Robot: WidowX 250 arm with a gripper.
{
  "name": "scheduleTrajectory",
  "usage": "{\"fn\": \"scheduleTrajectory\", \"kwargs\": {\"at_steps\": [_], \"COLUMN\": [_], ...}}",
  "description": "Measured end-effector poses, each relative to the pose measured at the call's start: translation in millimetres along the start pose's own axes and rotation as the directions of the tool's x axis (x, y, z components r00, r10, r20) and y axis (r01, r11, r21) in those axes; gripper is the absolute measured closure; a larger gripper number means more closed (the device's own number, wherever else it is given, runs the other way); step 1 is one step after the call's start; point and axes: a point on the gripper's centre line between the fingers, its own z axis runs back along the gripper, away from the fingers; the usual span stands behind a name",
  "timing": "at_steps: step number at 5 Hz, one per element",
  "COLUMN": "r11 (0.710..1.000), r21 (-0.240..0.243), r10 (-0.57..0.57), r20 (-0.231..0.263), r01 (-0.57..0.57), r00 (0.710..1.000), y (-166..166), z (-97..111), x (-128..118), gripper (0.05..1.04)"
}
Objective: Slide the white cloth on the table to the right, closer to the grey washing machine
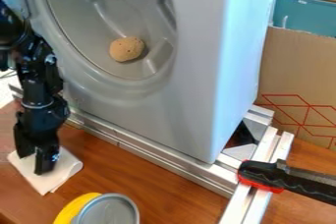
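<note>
Hanging low over a folded white cloth (64, 170) on a brown wooden table (154, 188), the black two-finger gripper (35, 164) holds its jaws spread, the cloth unlifted, while a lumpy tan object (126, 49) rests in a round grey plastic recess (75, 16).

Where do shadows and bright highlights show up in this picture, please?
In the camera view, shadow lies at the lower right of the brown lump; the side panel looks pale and bright; the metal rail catches highlights; the black gripper looks dark against the pale cloth.
</note>
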Motion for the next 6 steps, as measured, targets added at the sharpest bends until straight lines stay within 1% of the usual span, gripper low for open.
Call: {"fn": "scheduleTrajectory", "kwargs": {"at_steps": [1,2,3,4,5,6], "r11": [0.998,0.99,0.984,0.982,0.979,0.979], "r21": [-0.019,-0.053,-0.055,-0.026,0.022,0.041], "r10": [0.061,0.137,0.177,0.191,0.194,0.185], "r20": [0.083,0.153,0.146,0.124,0.169,0.199], "r01": [-0.06,-0.131,-0.171,-0.19,-0.201,-0.197], "r00": [0.995,0.979,0.973,0.974,0.966,0.962], "y": [-1,3,5,5,12,8], "z": [5,6,6,20,55,73], "x": [19,34,30,2,-11,-22], "gripper": [0.082,0.082,0.083,0.083,0.083,0.083]}}
